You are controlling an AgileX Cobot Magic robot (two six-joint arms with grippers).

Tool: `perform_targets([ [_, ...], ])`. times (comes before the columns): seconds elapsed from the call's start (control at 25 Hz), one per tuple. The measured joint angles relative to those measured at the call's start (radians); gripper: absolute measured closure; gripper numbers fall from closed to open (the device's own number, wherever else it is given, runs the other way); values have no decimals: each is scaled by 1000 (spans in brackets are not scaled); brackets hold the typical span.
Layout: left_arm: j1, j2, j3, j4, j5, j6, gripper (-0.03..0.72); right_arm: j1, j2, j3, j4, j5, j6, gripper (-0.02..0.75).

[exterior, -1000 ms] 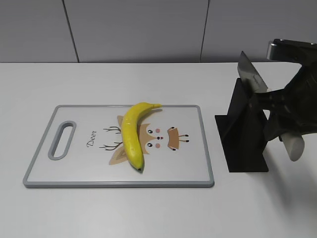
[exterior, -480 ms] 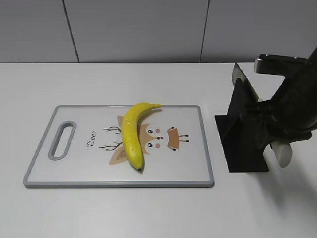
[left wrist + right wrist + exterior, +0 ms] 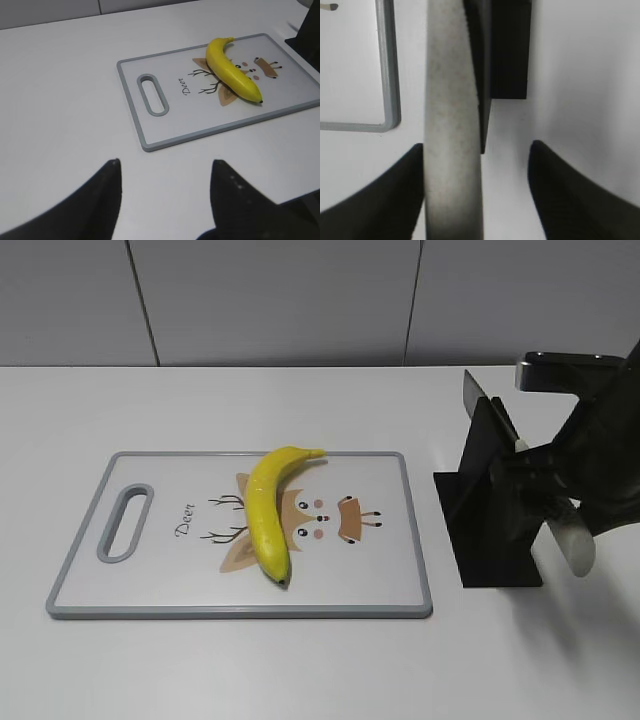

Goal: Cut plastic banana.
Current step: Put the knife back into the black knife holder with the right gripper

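The banana [image 3: 268,510] lies slanted in the middle of the board [image 3: 150,585]. Our right fingers [image 3: 560,190] stand released around the pale knife handle [image 3: 452,125] in the holder [image 3: 495,530], one touching it and the other well apart, so we should center the handle before clenching. The left fingers [image 3: 107,190] hang released over the bare tabletop [image 3: 60,75]; only a narrow strip separates holder and board edge, but above the board the room is free.

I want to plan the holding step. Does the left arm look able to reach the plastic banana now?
Probably yes. In the left wrist view the left gripper is open and empty above bare table, and nothing stands between it and the plastic banana lying uncovered on the cutting board. The knife stand is on the far side.
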Motion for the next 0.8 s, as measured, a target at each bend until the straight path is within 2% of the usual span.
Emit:
perform_targets([
  [0.08,0,0,0,0,0,0,136,0,0,0,0,-1,-1,146],
  [0.2,0,0,0,0,0,0,136,0,0,-16,0,8,-11,107],
  [0.4,0,0,0,0,0,0,136,0,-36,-87,0,118,-96,111],
  [0.6,0,0,0,0,0,0,136,0,-151,-124,-1,255,-237,178],
  [0.8,26,0,0,0,0,0,110,0,-290,-124,-2,324,-318,196],
])
